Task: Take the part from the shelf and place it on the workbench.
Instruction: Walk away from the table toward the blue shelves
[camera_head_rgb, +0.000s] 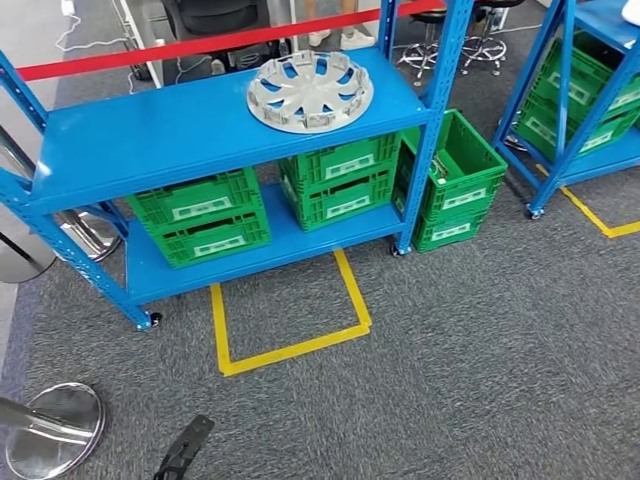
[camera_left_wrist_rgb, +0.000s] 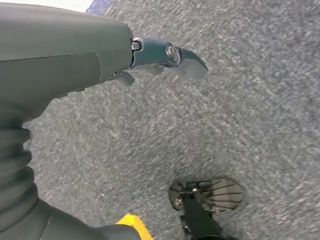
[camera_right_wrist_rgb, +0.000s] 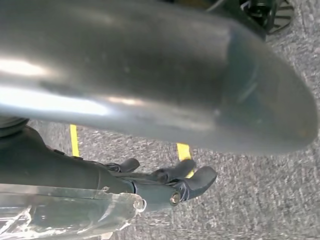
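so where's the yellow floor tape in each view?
Head view: yellow floor tape forms an open rectangle on the grey carpet just in front of the blue shelf.
Left wrist view: one small yellow piece at the frame edge.
Right wrist view: two short strips beyond the right hand.
Shared landmark: the grey carpet.

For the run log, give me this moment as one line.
part: silver plastic hubcap on blue metal shelf's top | left hand empty, above carpet | right hand empty | stage: not yet grasped

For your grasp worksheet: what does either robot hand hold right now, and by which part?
Nothing: the left hand and right hand hang empty over carpet; the hubcap lies on the shelf.
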